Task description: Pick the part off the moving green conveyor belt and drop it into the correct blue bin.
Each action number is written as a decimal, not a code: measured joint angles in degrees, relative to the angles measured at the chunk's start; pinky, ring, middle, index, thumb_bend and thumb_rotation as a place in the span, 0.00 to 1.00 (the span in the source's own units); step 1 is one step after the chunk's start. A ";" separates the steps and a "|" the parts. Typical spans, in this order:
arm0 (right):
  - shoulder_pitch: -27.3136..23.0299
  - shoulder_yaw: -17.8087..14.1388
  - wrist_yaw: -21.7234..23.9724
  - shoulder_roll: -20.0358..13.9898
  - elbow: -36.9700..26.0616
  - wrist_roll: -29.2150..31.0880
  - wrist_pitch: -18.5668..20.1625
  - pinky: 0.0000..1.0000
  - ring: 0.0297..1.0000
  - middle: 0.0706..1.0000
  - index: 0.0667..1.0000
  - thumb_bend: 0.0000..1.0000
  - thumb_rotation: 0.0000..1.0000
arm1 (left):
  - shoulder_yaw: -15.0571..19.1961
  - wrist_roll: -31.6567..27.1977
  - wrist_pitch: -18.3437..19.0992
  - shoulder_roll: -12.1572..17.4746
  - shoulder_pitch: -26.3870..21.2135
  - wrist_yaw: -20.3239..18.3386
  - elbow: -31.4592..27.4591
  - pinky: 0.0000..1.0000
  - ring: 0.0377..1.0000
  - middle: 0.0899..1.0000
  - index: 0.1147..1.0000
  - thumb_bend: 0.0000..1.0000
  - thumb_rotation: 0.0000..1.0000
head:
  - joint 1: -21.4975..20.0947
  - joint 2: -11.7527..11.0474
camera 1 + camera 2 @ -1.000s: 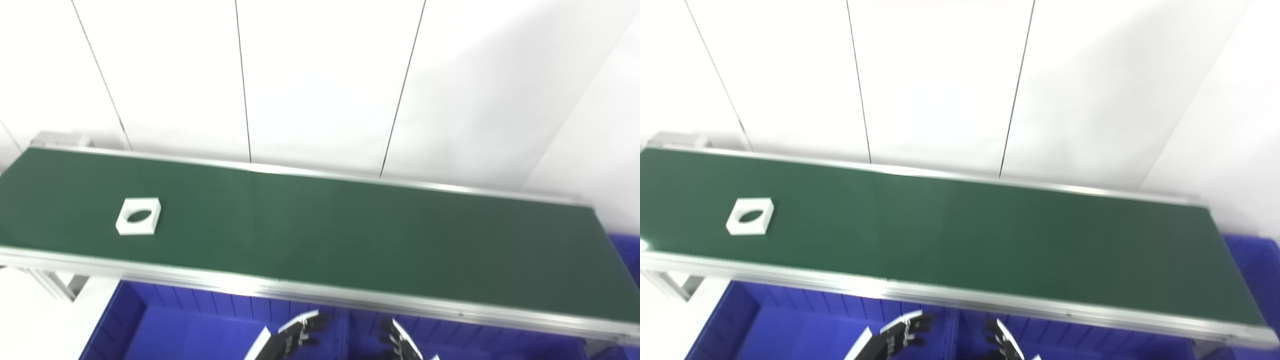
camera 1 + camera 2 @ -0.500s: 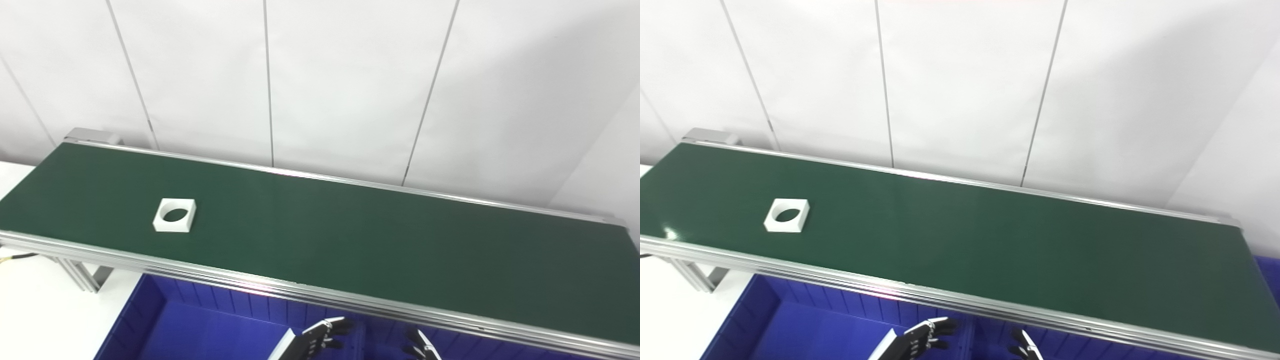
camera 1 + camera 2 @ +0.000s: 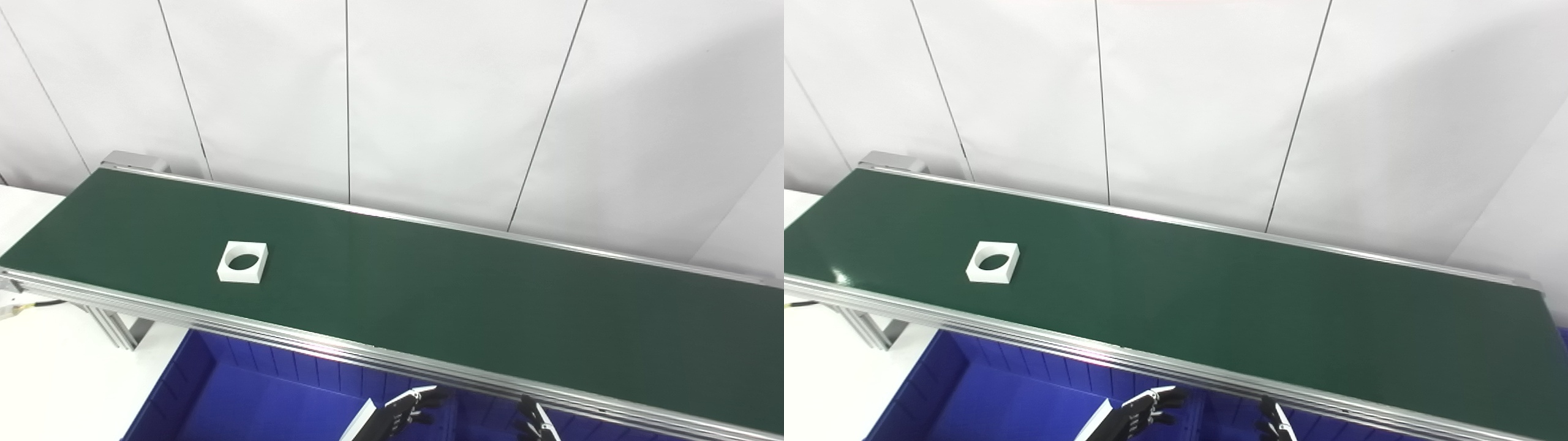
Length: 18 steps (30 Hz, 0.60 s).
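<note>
A white square part [image 3: 242,262] is carried along the conveyor belt [image 3: 429,288]; both empty, loosely spread hands, left [image 3: 401,414] and right [image 3: 534,422], are held below the belt's near rail, apparently awaiting it.

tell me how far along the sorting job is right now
Nothing is done yet. The white square part with a round hole lies on the green conveyor belt, towards its left end, untouched. The left hand and right hand are low at the picture's bottom edge, over the blue bin, fingers apart, holding nothing. Picking the part and dropping it in a bin remain.
</note>
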 measured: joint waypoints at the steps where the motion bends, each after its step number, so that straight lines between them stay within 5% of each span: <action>1: 0.04 -0.08 0.05 0.01 0.00 -0.01 0.00 0.81 0.86 0.90 0.95 0.95 1.00 | -0.09 0.20 0.00 -0.01 0.00 0.19 -0.07 0.81 0.86 0.86 0.80 0.94 0.54 | 0.09 0.00; 13: -0.35 -0.02 0.07 0.32 0.33 -0.43 0.00 0.81 0.86 0.93 0.95 0.94 1.00 | -2.06 3.73 -0.01 0.43 -0.25 0.56 -11.77 0.77 0.86 0.87 0.80 0.99 0.49 | 0.70 -0.44; 18: -0.70 0.03 0.10 0.79 0.42 -0.43 0.00 0.82 0.87 0.94 0.95 0.93 1.00 | -0.77 11.23 -0.20 1.43 -2.60 1.60 -16.82 0.74 0.84 0.86 0.83 1.00 0.45 | 0.70 -0.70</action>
